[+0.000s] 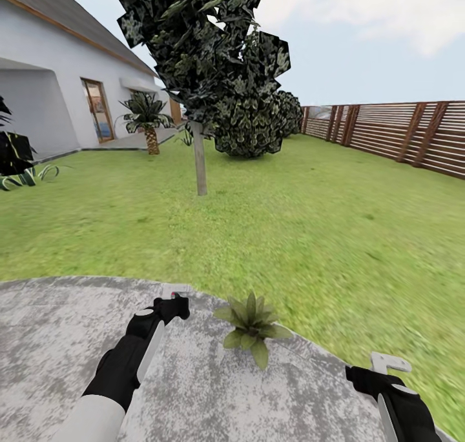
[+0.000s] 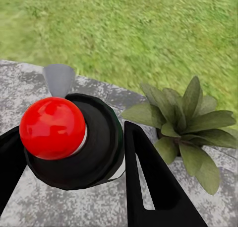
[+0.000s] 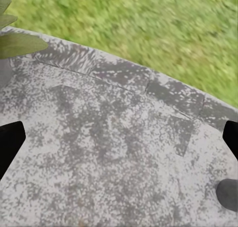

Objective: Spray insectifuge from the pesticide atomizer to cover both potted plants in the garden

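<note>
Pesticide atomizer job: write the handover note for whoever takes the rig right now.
Left gripper: shut on the pesticide atomizer, red top up, held above the stone patio.
Right gripper: open, holding nothing, low over the patio edge.
Potted plant: sits at the patio rim, just to the right of the atomizer and apart from it.
Done: atomizer picked up and brought to this plant.
Left: spray this plant; no spray marks can be made out on its leaves. Then find and spray the second plant.
</note>
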Controlling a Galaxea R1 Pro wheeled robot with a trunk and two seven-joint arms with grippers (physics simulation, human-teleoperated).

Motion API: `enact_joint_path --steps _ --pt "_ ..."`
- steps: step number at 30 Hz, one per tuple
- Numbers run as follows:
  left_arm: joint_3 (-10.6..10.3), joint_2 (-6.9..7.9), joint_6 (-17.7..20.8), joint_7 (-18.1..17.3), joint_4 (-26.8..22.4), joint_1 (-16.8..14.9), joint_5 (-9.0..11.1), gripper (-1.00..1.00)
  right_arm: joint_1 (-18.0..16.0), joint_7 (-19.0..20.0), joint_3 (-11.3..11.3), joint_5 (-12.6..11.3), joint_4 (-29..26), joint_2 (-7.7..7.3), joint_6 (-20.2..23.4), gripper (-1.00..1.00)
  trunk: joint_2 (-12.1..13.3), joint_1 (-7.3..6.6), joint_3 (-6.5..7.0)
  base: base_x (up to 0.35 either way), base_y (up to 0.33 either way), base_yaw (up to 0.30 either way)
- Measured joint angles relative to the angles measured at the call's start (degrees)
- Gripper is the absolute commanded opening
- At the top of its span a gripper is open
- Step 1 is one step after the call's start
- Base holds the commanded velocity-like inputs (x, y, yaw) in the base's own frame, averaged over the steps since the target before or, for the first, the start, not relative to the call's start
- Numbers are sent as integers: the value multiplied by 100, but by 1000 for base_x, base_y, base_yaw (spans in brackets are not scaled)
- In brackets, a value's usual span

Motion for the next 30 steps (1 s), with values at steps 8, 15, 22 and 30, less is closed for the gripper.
enact_joint_path --steps 8,15,22,30 --pt "4 6 2 0 -1 0 0 -100 0 0 1 0 0 -2 -2 100 0 -2 10 154 162 0" --pt "4 4 1 0 0 0 0 -100 0 0 0 0 1 -1 -2 100 0 -3 10 296 158 0" --pt "4 5 2 0 -1 0 0 -100 0 0 1 0 -1 -2 -2 100 0 -3 11 317 168 0" --pt "3 6 1 0 1 -1 0 -100 1 0 0 0 -5 -1 -1 100 0 -3 43 322 91 -69"
